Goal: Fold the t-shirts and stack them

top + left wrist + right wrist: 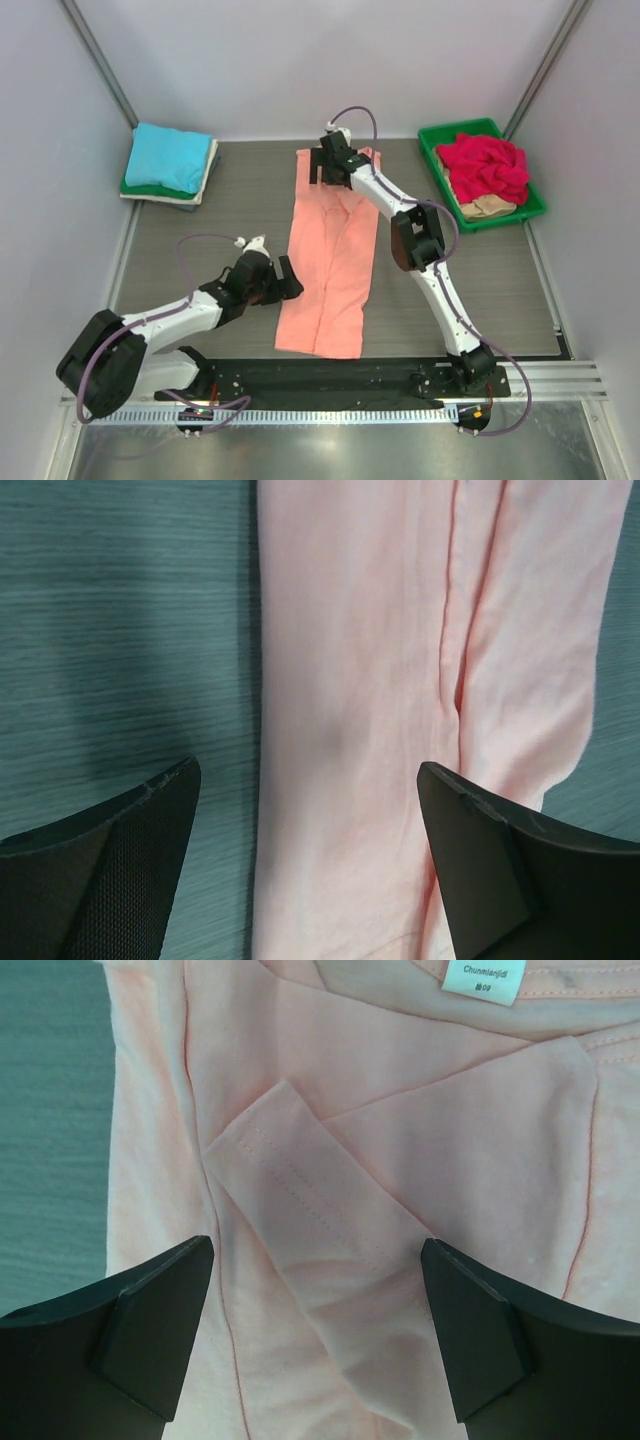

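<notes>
A salmon-orange t-shirt (332,255) lies as a long narrow strip down the middle of the table, both sides folded inward. My left gripper (288,280) is open and empty at the strip's left edge, low on the shirt (350,680). My right gripper (322,168) is open and empty above the collar end, over a folded-in sleeve (320,1230) and the neck label (481,980). A folded stack with a turquoise t-shirt (168,157) on top sits at the back left. A red t-shirt (486,165) and a beige one (488,208) lie in a tray.
The green plastic tray (438,138) stands at the back right. The grey wood-grain table (200,240) is walled by white panels. A black base rail (330,378) runs along the near edge.
</notes>
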